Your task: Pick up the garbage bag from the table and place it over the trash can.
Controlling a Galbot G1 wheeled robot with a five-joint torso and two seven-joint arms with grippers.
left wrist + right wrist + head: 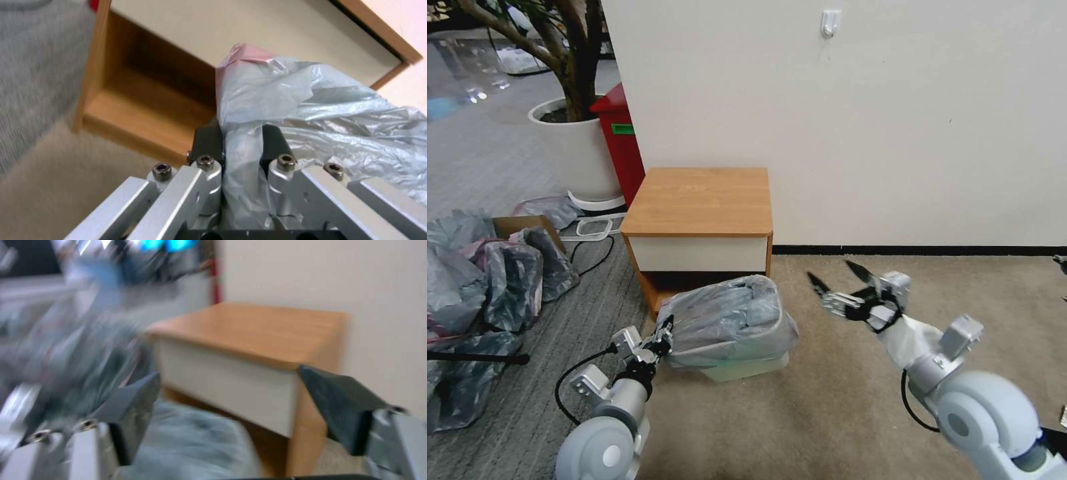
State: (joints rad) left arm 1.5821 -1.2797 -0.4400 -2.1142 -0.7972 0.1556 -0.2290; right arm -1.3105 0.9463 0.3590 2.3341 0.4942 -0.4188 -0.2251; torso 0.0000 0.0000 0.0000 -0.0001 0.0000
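The garbage bag (727, 313) is draped over the trash can (750, 367), which stands on the floor just in front of the table (700, 200). Only the can's pale green base shows under the grey plastic. My left gripper (664, 331) is at the bag's left side, shut on a fold of it. Up close, that left gripper (242, 140) pinches the crinkled bag (320, 110) below its pinkish edge, with the table's shelf (133, 100) behind. My right gripper (835, 279) hovers open to the right of the can. From the wrist, this right gripper (231, 403) faces the table (249, 330) and the blurred bag (191, 440).
A heap of grey bags with a cardboard box (487, 280) lies on the floor at left. A red bin (620, 140) and a white planter (577, 150) stand behind the table's left side. A black cable (577, 373) loops near my left arm. Open carpet lies to the right.
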